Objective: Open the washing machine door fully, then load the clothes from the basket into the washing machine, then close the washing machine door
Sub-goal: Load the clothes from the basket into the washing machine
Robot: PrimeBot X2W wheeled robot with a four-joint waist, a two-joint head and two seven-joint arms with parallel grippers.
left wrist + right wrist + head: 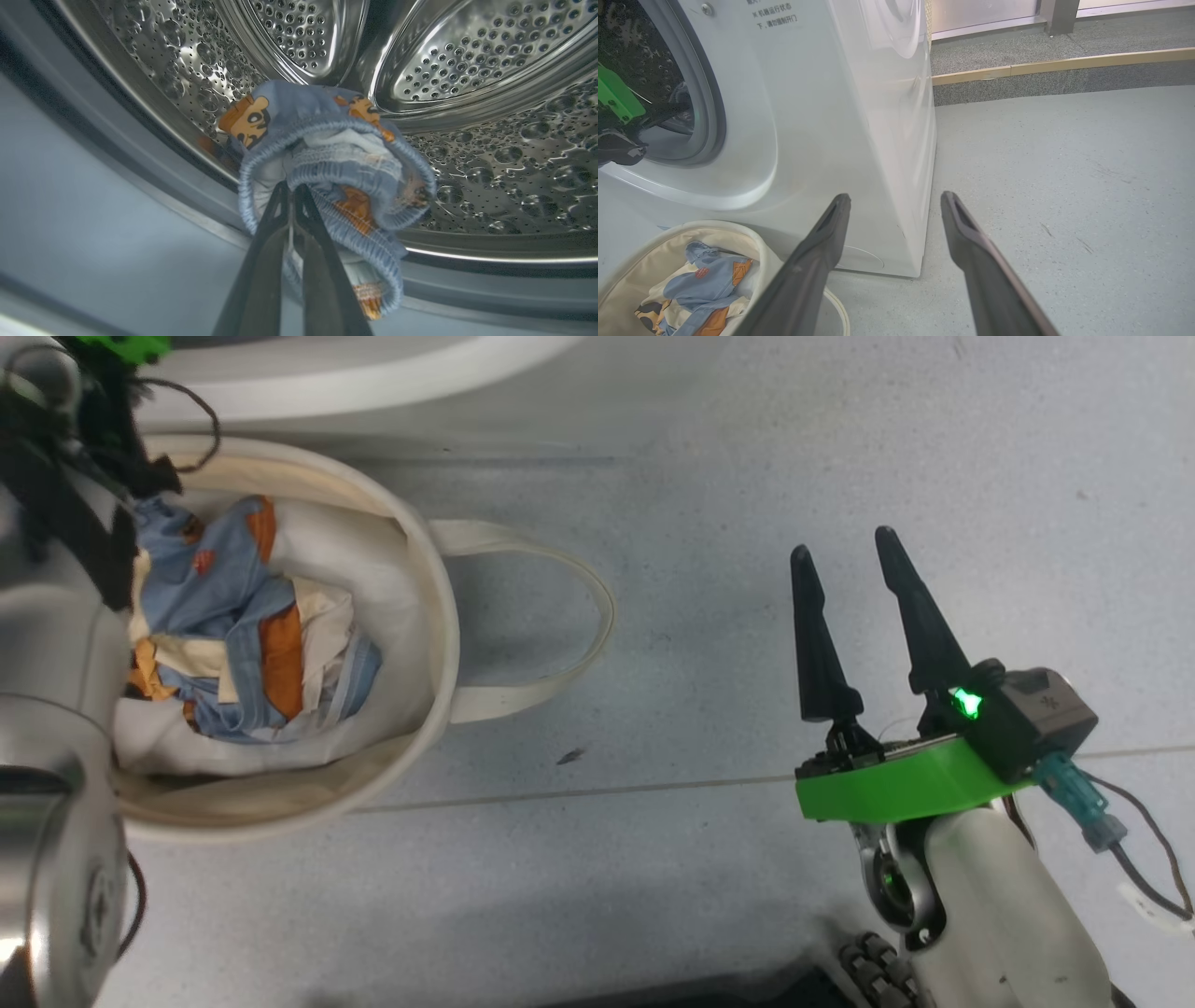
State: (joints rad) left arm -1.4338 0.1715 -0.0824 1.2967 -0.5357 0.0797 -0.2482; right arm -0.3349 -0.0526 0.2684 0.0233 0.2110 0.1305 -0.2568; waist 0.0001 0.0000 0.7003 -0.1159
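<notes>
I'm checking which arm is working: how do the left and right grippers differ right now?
The left gripper is shut on a light-blue garment; the right gripper is open and empty. The left reaches into the washing machine's steel drum; the right hangs over the floor beside the basket. Both have two long dark fingers.

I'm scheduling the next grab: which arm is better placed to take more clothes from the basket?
Probably the right. The right gripper is open and empty over the floor beside the basket, which holds clothes. The left gripper is shut on a garment inside the drum.
</notes>
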